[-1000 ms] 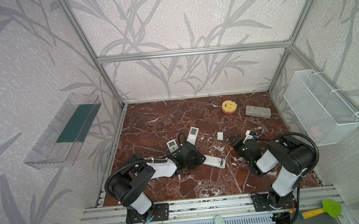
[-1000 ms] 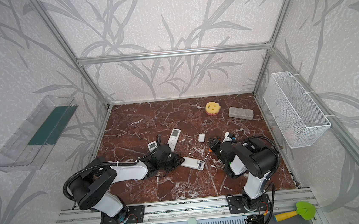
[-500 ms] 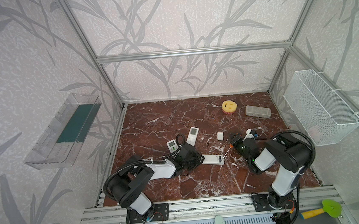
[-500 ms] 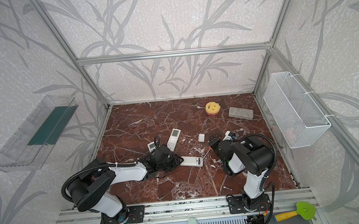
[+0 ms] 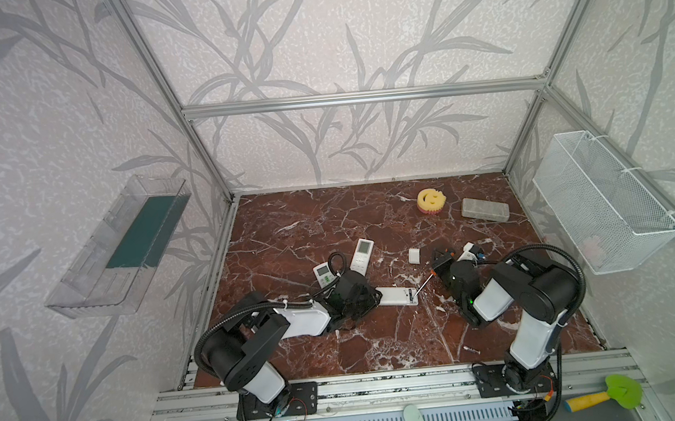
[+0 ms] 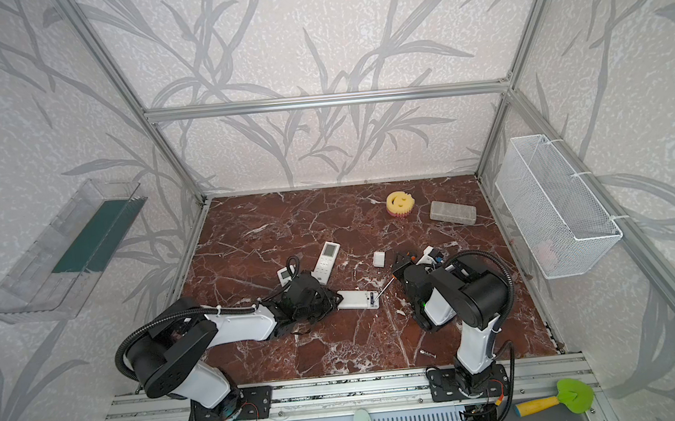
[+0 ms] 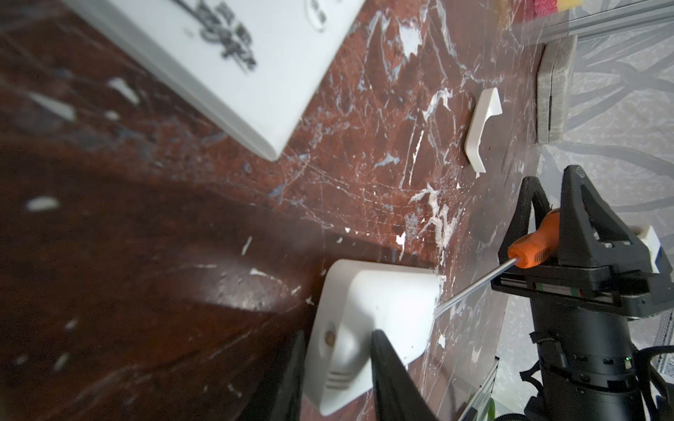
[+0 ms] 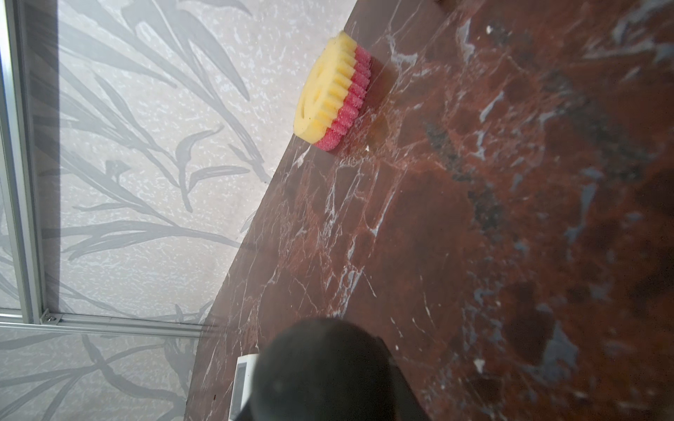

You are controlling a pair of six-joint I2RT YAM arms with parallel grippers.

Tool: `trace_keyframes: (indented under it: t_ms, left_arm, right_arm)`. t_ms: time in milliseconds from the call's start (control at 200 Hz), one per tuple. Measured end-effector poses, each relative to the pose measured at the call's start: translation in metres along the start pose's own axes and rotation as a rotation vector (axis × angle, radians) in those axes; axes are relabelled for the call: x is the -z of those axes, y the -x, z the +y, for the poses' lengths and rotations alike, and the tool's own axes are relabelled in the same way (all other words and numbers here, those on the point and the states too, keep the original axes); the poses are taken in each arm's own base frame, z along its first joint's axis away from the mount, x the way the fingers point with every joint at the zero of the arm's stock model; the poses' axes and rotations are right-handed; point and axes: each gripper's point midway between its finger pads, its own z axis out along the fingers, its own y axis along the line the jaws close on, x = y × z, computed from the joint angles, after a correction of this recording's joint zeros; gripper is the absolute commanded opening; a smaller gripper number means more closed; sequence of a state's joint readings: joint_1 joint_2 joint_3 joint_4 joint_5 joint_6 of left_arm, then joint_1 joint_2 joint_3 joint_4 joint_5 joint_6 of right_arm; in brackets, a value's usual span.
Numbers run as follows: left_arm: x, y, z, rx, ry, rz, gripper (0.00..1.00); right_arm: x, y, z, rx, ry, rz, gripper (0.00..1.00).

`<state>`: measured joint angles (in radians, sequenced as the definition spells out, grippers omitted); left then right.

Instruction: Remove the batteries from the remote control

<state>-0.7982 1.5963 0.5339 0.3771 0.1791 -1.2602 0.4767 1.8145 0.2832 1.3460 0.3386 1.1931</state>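
— Orange plastic, item one: the right gripper [image 7: 552, 215] is clamped on the handle of the screwdriver [image 7: 534, 246]. Its steel shaft slants down to meet the end of the remote control [image 7: 386, 306] that faces it.

— And the other hand?

— Item two: left gripper [image 7: 335, 361], fingers closed either side of the remote control's opposite end, pinning it back-up on the marble table [image 5: 380, 341].

— Batteries?

— One loose battery [image 5: 470, 349], dark and silvery, lies alone near the table's front edge, well apart from both arms. A dark slot [image 5: 411, 295] shows at the remote's open end in a top view. It is too small to tell whether a cell sits in it.

— Step in hand?

— Prying, by my reading. To do it well, set the tip shallow under the cell's end and lever gently upward, not forward. A forward push could slide the remote out of the left grip, so that gripper should bear down as well as squeeze.

— Surroundings?

— Square white cover [image 5: 414, 255] just beyond the screwdriver. Taller remote [image 5: 362, 254] and smaller remote [image 5: 324, 274] lie beside the left gripper. Smiley sponge [image 5: 431, 200] and grey block [image 5: 485, 209] sit at the back, and the wire basket [image 5: 602, 205] hangs on the right wall.
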Motion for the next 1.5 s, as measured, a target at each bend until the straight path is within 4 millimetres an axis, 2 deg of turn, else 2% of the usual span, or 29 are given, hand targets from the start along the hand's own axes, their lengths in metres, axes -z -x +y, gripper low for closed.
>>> trace_keyframes:
  t_ms: [185,485,620,960,1265,1500]
  left_arm:
    - [0.0,0.001,0.0,0.001,0.0,-0.002,0.33]
    - [-0.002,0.002,0.0,0.018,-0.013,0.005,0.33]
    - [-0.003,0.003,-0.002,0.021,-0.022,0.009,0.33]
    - [-0.007,0.002,-0.002,0.016,-0.032,0.022,0.33]
    - [-0.009,0.0,-0.004,0.013,-0.047,0.035,0.33]
    - [-0.009,-0.001,-0.004,0.013,-0.049,0.039,0.33]
  right_arm:
    - [-0.006,0.01,0.003,-0.013,-0.009,-0.065,0.0]
    - [-0.004,0.015,0.008,-0.002,-0.002,-0.087,0.0]
    - [0.003,0.014,0.021,0.067,0.029,-0.072,0.0]
    - [0.027,-0.005,0.052,0.34,0.061,0.039,0.0]
    - [0.034,-0.007,0.082,0.581,0.079,0.041,0.0]
    - [0.037,-0.017,0.091,0.667,0.097,0.052,0.0]
